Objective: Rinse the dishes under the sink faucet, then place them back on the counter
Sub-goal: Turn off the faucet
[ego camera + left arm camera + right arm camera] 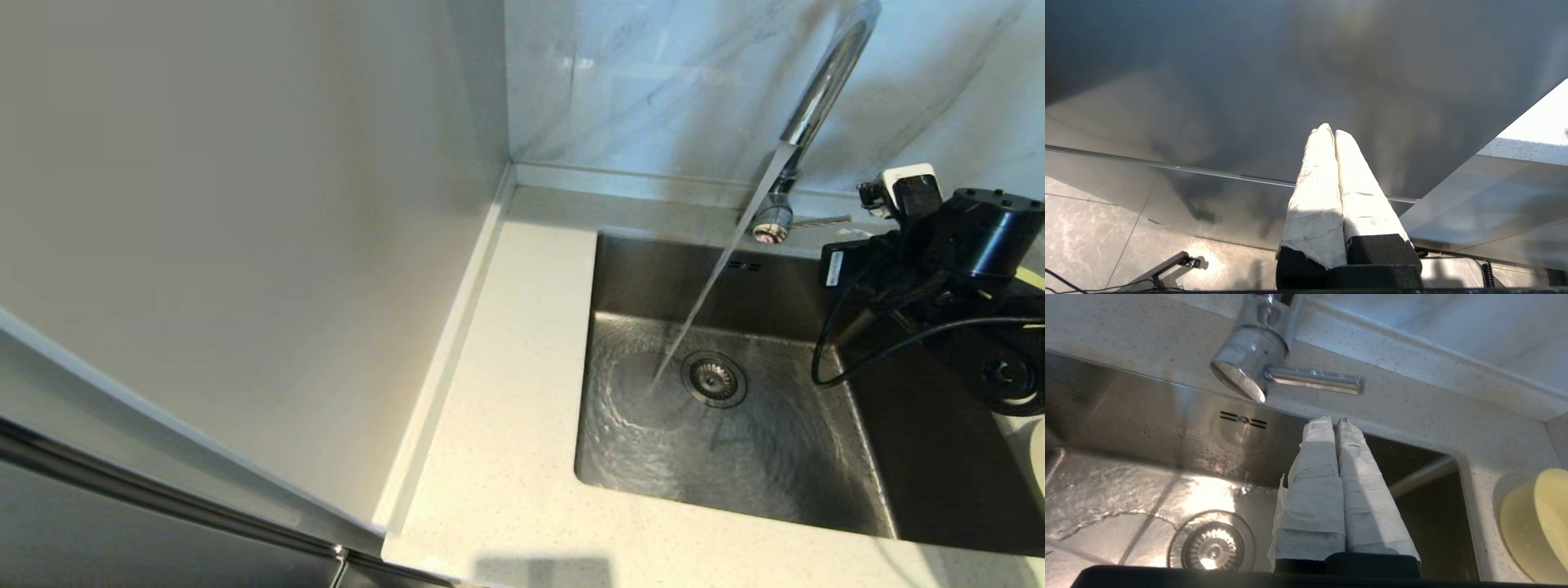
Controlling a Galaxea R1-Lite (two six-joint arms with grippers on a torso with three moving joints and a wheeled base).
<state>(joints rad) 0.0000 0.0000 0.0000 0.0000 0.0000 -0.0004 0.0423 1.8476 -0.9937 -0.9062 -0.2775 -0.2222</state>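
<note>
Steel basin (pixel 1126 465) beneath closed, empty right hand (pixel 1336 421), faucet lever (pixel 1314 378) just beyond, bowl (pixel 1535 522) aside.

Glossy chrome faucet (pixel 824 90), brushed steel basin (pixel 759 465), speckled matt stone counter (pixel 514 408).

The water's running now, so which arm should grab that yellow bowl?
The right, probably. The right gripper hangs shut over the sink just below the faucet lever, and the bowl sits on the counter beside it. The left gripper faces a cabinet front, away from the sink.
</note>
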